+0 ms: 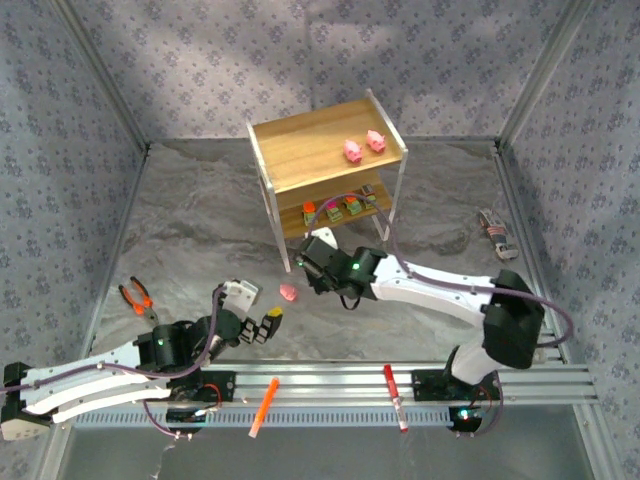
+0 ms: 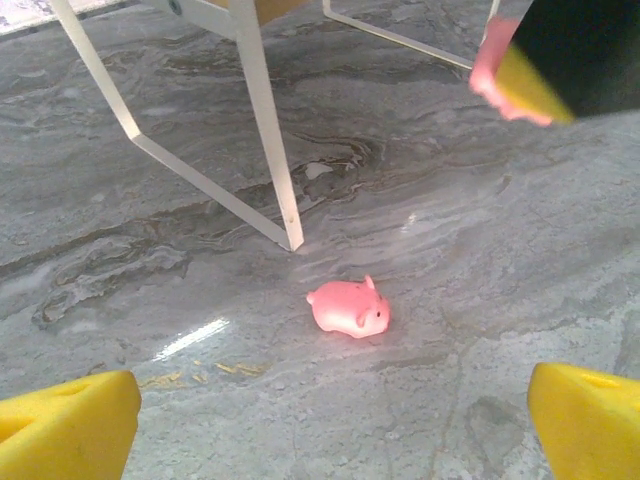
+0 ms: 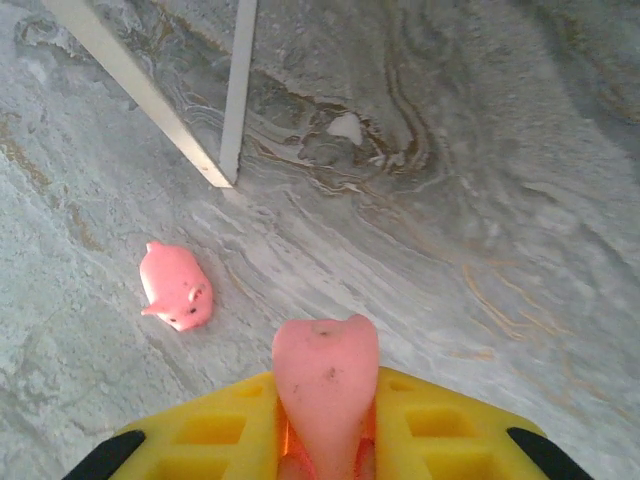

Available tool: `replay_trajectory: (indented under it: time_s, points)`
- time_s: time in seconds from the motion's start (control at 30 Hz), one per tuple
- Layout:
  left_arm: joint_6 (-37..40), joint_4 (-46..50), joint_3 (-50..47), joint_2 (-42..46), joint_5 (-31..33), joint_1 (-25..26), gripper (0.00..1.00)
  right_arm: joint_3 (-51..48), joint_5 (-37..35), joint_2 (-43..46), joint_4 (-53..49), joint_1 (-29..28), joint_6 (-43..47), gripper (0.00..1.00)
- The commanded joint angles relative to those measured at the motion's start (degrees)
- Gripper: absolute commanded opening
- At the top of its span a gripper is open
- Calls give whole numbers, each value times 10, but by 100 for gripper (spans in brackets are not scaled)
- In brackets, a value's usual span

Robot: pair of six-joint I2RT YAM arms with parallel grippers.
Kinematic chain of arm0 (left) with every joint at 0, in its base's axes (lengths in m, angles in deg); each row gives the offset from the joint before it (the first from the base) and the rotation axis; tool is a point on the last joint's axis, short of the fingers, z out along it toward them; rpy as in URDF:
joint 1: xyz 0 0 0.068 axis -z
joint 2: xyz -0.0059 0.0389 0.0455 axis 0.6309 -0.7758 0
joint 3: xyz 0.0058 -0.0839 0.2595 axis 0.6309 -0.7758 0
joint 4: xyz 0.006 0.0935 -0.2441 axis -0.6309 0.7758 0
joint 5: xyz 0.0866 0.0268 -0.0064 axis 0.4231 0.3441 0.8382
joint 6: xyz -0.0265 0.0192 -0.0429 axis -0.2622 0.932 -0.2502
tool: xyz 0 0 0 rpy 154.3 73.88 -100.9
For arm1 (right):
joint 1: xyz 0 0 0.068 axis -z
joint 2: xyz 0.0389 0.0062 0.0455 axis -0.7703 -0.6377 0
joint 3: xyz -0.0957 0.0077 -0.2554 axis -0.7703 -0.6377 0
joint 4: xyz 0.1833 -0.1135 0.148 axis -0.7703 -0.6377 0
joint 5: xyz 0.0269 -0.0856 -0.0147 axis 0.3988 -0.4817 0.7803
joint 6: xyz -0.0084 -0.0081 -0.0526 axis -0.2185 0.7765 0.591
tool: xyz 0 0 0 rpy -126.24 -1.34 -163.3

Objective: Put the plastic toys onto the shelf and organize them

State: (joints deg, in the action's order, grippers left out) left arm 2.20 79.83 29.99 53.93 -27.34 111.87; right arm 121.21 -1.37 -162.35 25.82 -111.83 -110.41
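The right claw (image 1: 310,262) clamps a pink pig (image 3: 325,385) that next needs lifting onto the shelf (image 1: 300,150), while the open left claw (image 2: 330,430) hovers by another pig (image 2: 350,308) on the table (image 1: 200,230).

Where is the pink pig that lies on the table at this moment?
In the top view, the pig lies on the grey table, just in front of the front left leg of the shelf, near the open left hand.

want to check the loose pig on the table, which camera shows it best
The left wrist view: the loose pig lies near centre, large, unobstructed, face visible. The right wrist view shows it smaller, from above; top external shows a tiny pink spot.
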Motion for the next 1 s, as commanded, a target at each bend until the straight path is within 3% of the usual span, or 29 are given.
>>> replay_trajectory:
  time_s: [0.0, 0.37, 0.97]
  points:
    - [22, -28, -2, 6, -23, -2, 100, -4, -28, 40, -57, -3, 0, 26]
    - [61, -72, -8, -17, -81, 17, 100, 96, -59, 113, -141, 1, 35, 26]
    - [64, -69, -9, -12, -39, 35, 100, 292, -57, 97, -201, 66, 132, 27]
